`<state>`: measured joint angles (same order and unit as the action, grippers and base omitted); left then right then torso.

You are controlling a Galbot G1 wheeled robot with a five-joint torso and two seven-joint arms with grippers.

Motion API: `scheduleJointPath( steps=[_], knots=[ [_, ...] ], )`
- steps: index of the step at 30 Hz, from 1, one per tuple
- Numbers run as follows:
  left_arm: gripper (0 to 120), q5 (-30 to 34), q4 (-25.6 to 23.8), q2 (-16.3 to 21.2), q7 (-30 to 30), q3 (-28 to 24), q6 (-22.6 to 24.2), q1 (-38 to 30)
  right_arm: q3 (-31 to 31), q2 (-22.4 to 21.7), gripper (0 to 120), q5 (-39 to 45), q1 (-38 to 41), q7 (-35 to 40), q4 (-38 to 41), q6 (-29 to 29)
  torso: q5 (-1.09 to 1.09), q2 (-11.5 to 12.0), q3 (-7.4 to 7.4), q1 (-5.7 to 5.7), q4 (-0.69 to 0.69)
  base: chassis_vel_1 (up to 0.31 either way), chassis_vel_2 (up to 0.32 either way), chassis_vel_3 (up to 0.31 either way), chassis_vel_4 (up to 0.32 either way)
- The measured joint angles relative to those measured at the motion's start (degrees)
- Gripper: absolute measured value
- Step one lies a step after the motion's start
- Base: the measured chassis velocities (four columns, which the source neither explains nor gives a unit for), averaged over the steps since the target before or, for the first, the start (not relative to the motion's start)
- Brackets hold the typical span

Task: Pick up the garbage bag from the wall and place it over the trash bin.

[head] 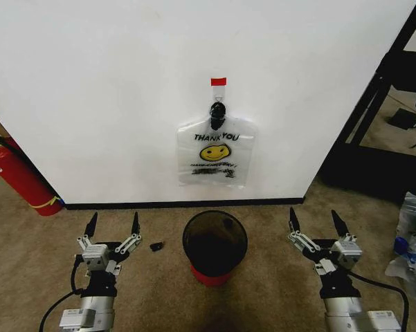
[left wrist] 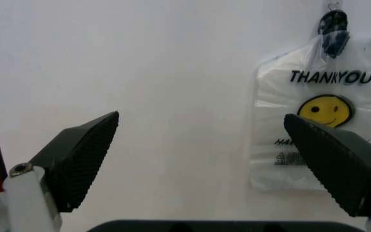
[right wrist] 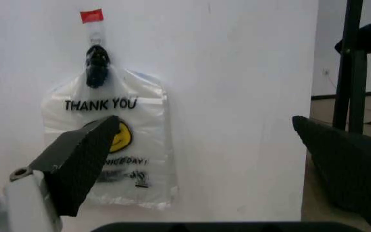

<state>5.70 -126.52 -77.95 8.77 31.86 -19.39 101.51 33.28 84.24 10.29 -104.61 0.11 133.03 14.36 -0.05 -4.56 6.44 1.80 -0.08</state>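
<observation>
Hanging garbage bag (head: 215, 153) — claws apart

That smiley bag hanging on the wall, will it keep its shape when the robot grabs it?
Probably not. The garbage bag is thin, see-through plastic hanging flat from a hook, so it likely crumples and droops. It looks empty, so probably very light and perhaps slippery.
</observation>
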Motion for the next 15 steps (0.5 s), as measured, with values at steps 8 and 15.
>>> scheduleJointPath(
  steps=[8,15],
  knots=[
    [100,-0.03,0.57,-0.17,0.13,-0.09,-0.02,-0.04,-0.35,0.06,100,0.04,0.35,0.22,0.24,-0.52,0.00,0.00,0.00,0.00,0.00,0.000,0.000,0.000,0.000],
    [100,-0.96,1.91,-0.50,0.28,-0.25,-0.48,0.13,-1.99,-1.68,100,4.05,2.79,0.42,-3.00,-2.19,0.02,0.00,0.00,0.00,-0.01,0.000,0.000,0.000,0.000]
  ],
)
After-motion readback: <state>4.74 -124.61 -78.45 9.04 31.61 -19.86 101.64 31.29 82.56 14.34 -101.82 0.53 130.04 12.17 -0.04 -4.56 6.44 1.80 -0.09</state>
